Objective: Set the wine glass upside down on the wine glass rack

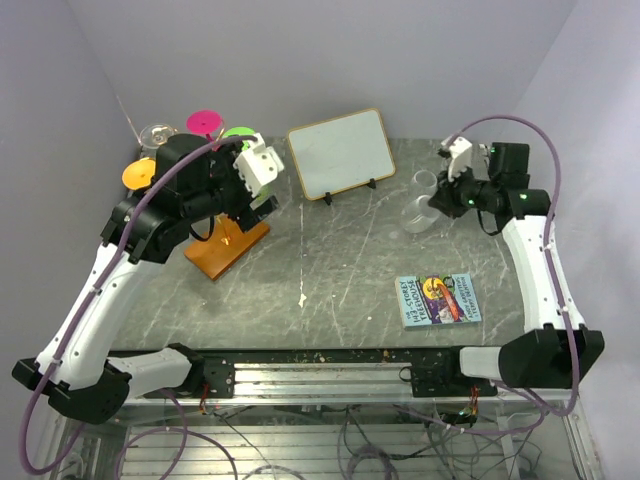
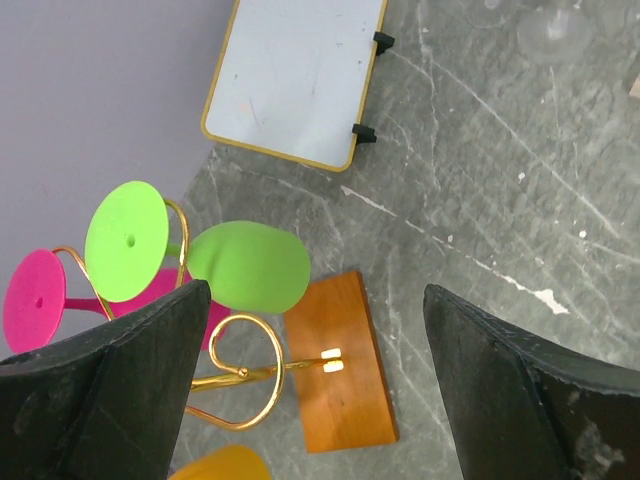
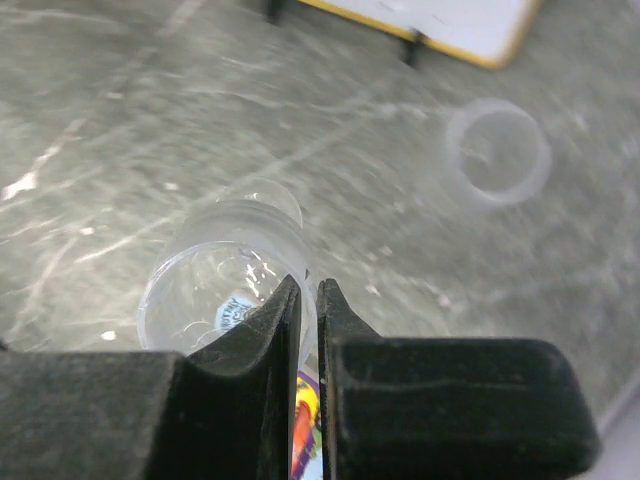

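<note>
The right claw (image 3: 308, 290) is clenched on the rim of the clear wine glass (image 3: 220, 280), and the thin wall of the glass sits in the narrow slit between its two fingers. I think this grip is chosen because the wall is a thin part that the fingers can pinch. The glass is at the right side of the table (image 1: 330, 260), with its mouth turned toward the wrist camera. It is lifted off the stone. The rack (image 2: 240, 375) stands far away at the back left on its wooden base (image 2: 340, 370). Green (image 2: 250, 265), pink (image 2: 38, 300) and orange (image 2: 220, 465) glasses hang on it, and one gold curl at the front looks free. The left claw (image 2: 315, 300) hangs released and empty directly above the rack, so in my opinion it must give room first. Between glass and rack the middle of the table is open. The whiteboard (image 1: 340, 152) limits the back edge, and the book (image 1: 438, 299) lies in front.
</note>
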Robot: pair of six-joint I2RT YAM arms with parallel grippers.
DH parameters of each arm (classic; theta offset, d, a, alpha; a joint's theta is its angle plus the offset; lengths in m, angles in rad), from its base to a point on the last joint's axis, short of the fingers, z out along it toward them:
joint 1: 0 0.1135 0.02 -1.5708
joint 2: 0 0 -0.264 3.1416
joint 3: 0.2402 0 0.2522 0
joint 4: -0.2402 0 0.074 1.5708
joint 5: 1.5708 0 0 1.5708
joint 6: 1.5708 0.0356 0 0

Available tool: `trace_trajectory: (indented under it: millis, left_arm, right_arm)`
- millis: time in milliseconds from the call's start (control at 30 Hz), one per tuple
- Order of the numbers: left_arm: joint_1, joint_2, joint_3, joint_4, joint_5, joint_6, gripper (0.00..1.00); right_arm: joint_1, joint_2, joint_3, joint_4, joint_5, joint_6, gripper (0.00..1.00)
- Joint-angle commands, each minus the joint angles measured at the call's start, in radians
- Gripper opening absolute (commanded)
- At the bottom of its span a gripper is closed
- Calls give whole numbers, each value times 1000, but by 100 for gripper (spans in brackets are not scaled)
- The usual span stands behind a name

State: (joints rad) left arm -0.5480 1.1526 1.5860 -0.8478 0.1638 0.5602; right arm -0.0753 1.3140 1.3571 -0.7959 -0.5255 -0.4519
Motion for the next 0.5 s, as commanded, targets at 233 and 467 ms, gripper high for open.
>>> trace_trajectory:
  millis: [233, 467]
  left_arm:
    - [117, 10, -37, 252, 336, -446, 91]
    - [171, 41, -69, 397, 436, -785, 84]
  right_arm:
    - [159, -84, 50, 0, -401, -87, 0]
    - [159, -181, 16, 344, -476, 193, 0]
